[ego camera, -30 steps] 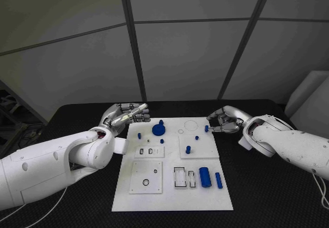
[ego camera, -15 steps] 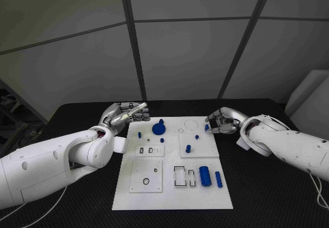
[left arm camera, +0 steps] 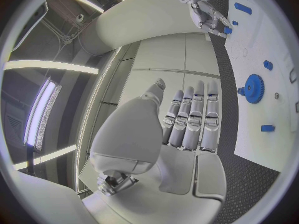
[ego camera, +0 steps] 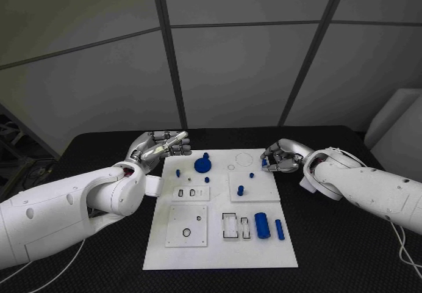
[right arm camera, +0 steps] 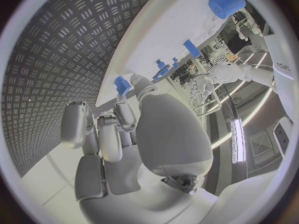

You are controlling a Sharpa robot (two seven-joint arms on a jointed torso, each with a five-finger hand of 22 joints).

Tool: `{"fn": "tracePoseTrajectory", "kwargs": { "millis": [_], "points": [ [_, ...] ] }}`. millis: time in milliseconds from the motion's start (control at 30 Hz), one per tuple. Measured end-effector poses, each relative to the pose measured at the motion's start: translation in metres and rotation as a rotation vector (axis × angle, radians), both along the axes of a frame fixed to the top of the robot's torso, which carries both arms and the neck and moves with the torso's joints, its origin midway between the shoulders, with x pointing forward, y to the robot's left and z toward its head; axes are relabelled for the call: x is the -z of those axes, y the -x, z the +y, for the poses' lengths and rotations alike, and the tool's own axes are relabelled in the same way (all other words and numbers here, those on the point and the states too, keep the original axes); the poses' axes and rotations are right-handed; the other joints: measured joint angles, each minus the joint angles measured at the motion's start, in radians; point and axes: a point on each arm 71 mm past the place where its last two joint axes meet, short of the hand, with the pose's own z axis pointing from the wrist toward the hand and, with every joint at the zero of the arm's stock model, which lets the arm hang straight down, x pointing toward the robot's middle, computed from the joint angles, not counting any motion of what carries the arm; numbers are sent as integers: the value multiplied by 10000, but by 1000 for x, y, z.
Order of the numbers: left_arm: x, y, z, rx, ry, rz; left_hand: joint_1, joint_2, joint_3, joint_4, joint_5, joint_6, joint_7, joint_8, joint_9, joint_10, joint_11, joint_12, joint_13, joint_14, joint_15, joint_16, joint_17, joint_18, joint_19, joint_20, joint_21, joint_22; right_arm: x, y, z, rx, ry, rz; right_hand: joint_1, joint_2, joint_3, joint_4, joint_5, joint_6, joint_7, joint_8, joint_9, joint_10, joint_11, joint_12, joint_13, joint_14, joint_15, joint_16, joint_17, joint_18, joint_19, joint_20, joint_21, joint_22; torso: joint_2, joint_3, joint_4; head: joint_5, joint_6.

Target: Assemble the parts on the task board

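White task board (ego camera: pixel 220 250) flat on the black table (ego camera: pixel 352 244), my right hand (ego camera: pixel 282 156) now slid further over the board's far right corner, fingers around but not yet closed on a small blue peg (right arm camera: pixel 122 85) that sticks out past my fingertips, my left hand (ego camera: pixel 163 146) as before beside the board's far left corner, fingers straight and close together, holding nothing, big blue gear (ego camera: pixel 203 163) lying flat near it.

Task board (ego camera: pixel 220 250) mid-table — left hand (ego camera: pixel 161 146) at its far-left corner, right hand (ego camera: pixel 280 156) at its far-right.

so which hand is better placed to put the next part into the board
The right hand, most likely. It is about to pinch a small blue part at the far right edge of the task board. The left hand hovers by the far left corner, fingers straight, holding nothing.
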Motion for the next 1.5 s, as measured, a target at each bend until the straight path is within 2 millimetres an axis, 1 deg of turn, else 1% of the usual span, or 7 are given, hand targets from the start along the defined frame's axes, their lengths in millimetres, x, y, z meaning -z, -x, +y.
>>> {"fn": "tracePoseTrajectory", "kwargs": {
  "millis": [400,533,733,1033,1133,1300,1500],
  "points": [
    [0,0,0,-7,-4,0,53,53,12,-69,0,0,0,0,0,0,0,0,0,0,0,-37,12,0,0,0,0,-12,2,-1,1,64,139,41,40,39,1,0,0,33,33,49,8,34,-35,37,12,0,0,0,-1,0,35,-35,47,20,1,12,0,45,-21],
    [0,0,1,-8,-5,0,53,53,12,-69,0,0,0,0,0,0,0,0,0,0,0,-37,12,0,0,0,0,-11,2,-1,1,96,178,48,40,39,1,0,0,70,-4,50,7,35,-35,37,28,0,0,0,-1,0,34,-35,47,20,1,15,0,46,-33],
    [0,0,1,-11,-6,1,53,53,12,-69,0,0,0,0,0,0,0,0,0,0,0,-37,12,0,0,0,0,-10,2,-2,0,166,237,54,41,116,1,1,1,70,-3,49,7,34,-35,37,41,0,0,0,-2,-1,34,-35,47,19,1,18,-1,46,-46],
    [0,0,1,-16,-9,2,53,53,12,-69,0,0,0,0,0,0,0,0,0,0,0,-37,11,0,0,0,0,-10,3,-3,0,222,281,67,41,116,1,0,1,93,20,50,15,34,-35,36,46,0,0,-1,-3,-1,34,-35,47,18,1,22,-4,40,-66],
    [0,0,1,-21,-11,2,53,53,12,-69,0,0,0,0,0,0,0,0,0,0,0,-37,11,0,0,0,0,-10,3,-3,0,241,293,72,48,215,1,1,1,197,-5,82,26,70,-71,74,71,0,0,-1,-3,-1,34,-35,47,42,1,23,-5,40,-70],
    [0,0,2,-23,-13,3,53,53,12,-69,0,0,0,0,0,0,0,0,0,0,0,-37,20,0,0,0,0,-9,3,-3,1,244,300,77,54,315,1,1,1,676,-131,352,115,180,-181,141,171,-9,-9,-1,-4,-1,88,-90,76,100,1,23,-5,39,-78],
    [0,0,2,-26,-15,2,53,53,12,-69,0,0,0,0,0,0,0,0,0,0,0,-37,19,0,0,0,0,-9,3,-4,1,272,293,40,120,484,100,-40,0,1128,-322,623,189,338,-339,236,289,-1,-183,-1,-4,-1,175,-177,105,184,1,25,-6,40,-90]
  ]
}}
